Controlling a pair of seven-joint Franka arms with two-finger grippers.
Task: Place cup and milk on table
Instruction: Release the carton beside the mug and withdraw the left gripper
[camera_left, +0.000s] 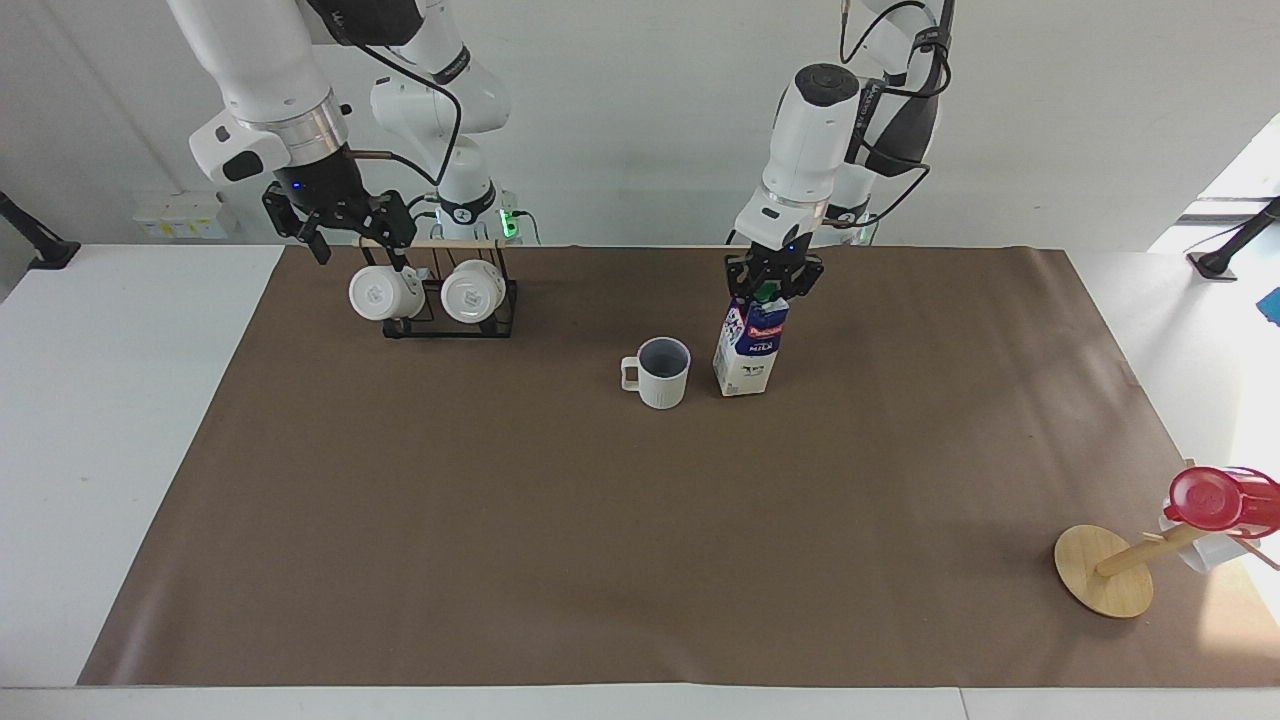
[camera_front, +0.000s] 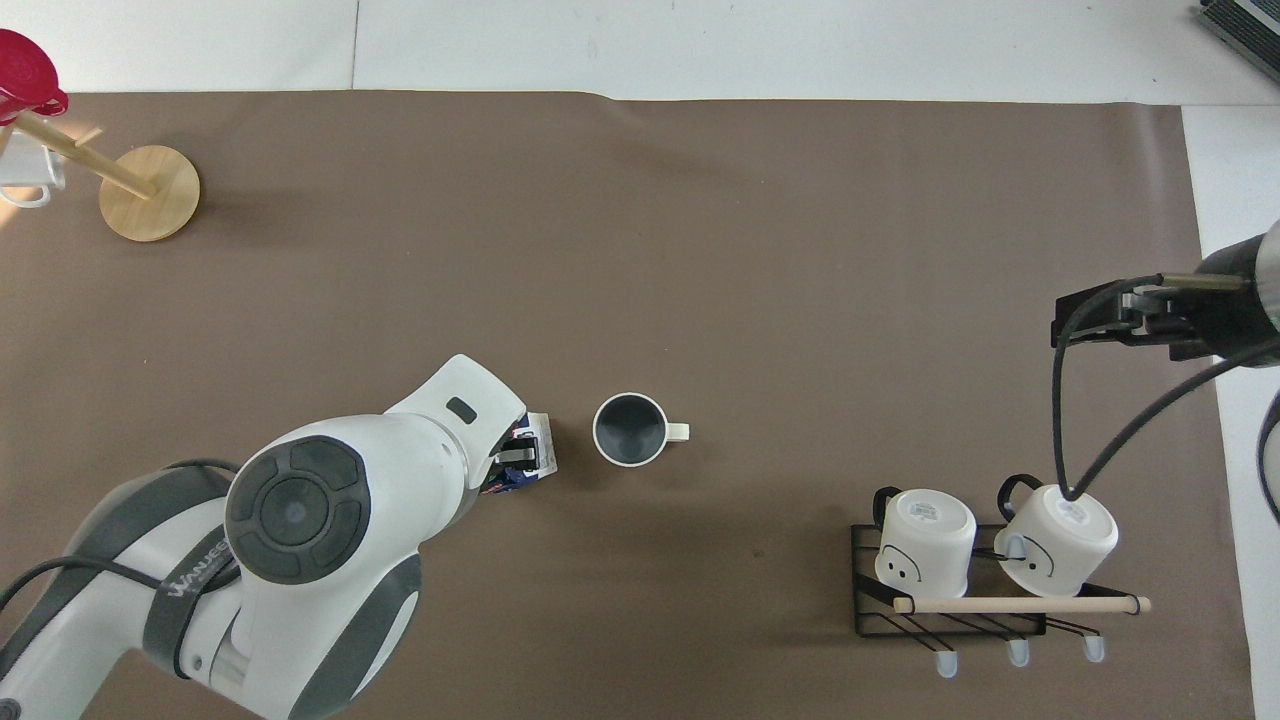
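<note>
L gripper is at the top of the milk, fingers opening round the gable near the green cap. The carton is standing upright w/ its base seeming to meet the brown paper of the table, roughly mid-length and closer to the robots' edge than to the edge away from them. The cup is sitting upright just beside it, toward the R arm's end, handle pointing that way too; a narrow strip of paper is showing btwn them in the facing view, so apart, not touching.

R gripper is hanging high beside the black mug rack near the corner at the robots' edge, R arm's end. It's holding nothing & the fingers look parted. It's waiting.

Judgement: the step in hand is letting go of the milk. To do it well:
- confirm base is flat before opening further, no tilt
- open the fingers slowly, evenly, so neither side is dragging the gable
- lift straight up, clear of the cap, before moving sideways
- avoid swinging toward the cup; a nudge there is tipping a tall, narrow carton easily.
</note>
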